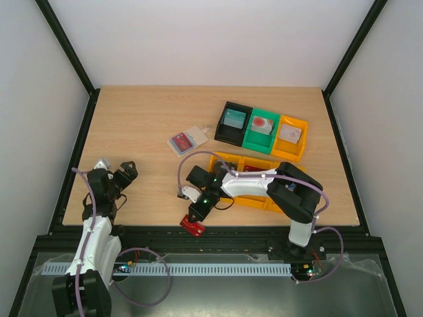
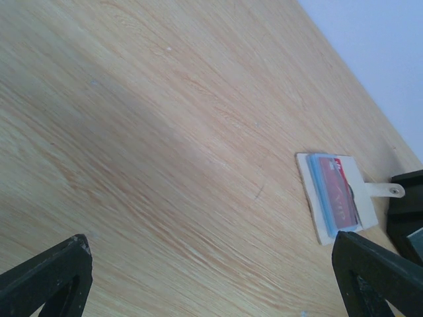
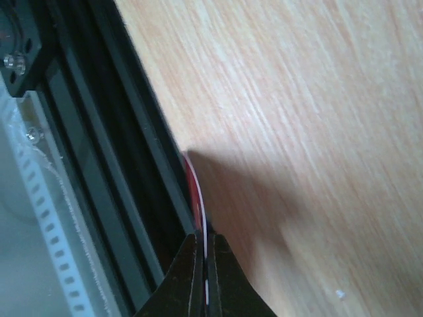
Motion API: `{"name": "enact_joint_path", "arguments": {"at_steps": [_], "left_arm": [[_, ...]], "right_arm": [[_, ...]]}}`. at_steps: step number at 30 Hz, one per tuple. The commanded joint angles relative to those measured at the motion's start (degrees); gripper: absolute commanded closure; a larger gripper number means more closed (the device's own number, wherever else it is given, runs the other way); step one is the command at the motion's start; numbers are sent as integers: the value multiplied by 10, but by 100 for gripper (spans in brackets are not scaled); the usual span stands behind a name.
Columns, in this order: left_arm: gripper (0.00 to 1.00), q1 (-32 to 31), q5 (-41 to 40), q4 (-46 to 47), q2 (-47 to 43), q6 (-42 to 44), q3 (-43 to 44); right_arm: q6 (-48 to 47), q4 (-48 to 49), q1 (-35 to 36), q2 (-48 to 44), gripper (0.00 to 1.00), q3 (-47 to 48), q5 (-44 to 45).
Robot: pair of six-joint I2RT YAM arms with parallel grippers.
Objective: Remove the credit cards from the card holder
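The card holder (image 1: 187,140) lies open on the table's middle, beige with a snap tab; a red card (image 1: 180,142) sits in its blue-grey pocket. It also shows in the left wrist view (image 2: 334,197) with the red card (image 2: 338,191) on it. My right gripper (image 1: 197,220) is shut on another red card (image 1: 193,228) at the table's near edge; in the right wrist view the card (image 3: 195,191) is seen edge-on between the closed fingers (image 3: 206,277). My left gripper (image 1: 119,172) is open and empty at the left, far from the card holder. A light-blue card shows too.
A black bin (image 1: 232,124), a green bin (image 1: 262,131) and a yellow bin (image 1: 291,137) stand in a row at the back right. More yellow bins (image 1: 254,191) lie under the right arm. The black frame rail (image 3: 99,165) runs along the near edge.
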Motion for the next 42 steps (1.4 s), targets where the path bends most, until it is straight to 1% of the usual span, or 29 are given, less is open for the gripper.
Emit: {"name": "enact_joint_path", "arguments": {"at_steps": [1, 3, 5, 9, 11, 13, 15, 16, 19, 21, 24, 27, 30, 31, 33, 35, 40, 42], "left_arm": [[1, -1, 55, 47, -11, 3, -1], [0, -1, 87, 69, -17, 7, 2], [0, -2, 112, 84, -26, 7, 4], [0, -9, 183, 122, -39, 10, 9], [1, -21, 227, 149, -40, 23, 20], [1, -45, 279, 175, -36, 47, 49], [1, -78, 336, 199, -30, 73, 90], [1, -96, 364, 214, -25, 82, 114], [0, -148, 428, 244, -6, 83, 184], [1, -182, 432, 243, 11, 78, 236], [0, -227, 410, 263, 43, 42, 289], [0, -267, 382, 286, 83, -10, 333], [2, -289, 352, 297, 112, -44, 364], [5, -294, 344, 298, 120, -51, 372], [18, -305, 338, 305, 133, -65, 382], [34, -316, 336, 308, 142, -68, 393], [72, -336, 351, 322, 154, -62, 414], [91, -338, 352, 319, 155, -62, 417]], "right_arm": [[-9, -85, -8, -54, 98, 59, 23], [17, -81, -25, -102, 98, 89, 24], [67, -60, -58, -152, 99, 106, 29], [231, 13, -154, -254, 98, 96, 38], [307, 85, -186, -307, 98, 73, 40], [352, 180, -201, -350, 98, 51, 43], [378, 258, -203, -380, 98, 45, 66], [393, 312, -204, -391, 99, 38, 79], [432, 436, -204, -416, 99, 10, 113], [444, 499, -201, -420, 98, 1, 130], [436, 552, -185, -412, 98, 2, 143], [423, 572, -166, -398, 98, 7, 148], [414, 575, -153, -389, 98, 12, 144], [408, 570, -147, -387, 98, 15, 143], [399, 562, -137, -384, 98, 18, 144], [397, 560, -134, -382, 98, 16, 143], [391, 555, -131, -381, 98, 15, 142], [387, 547, -130, -381, 99, 19, 143]]}}
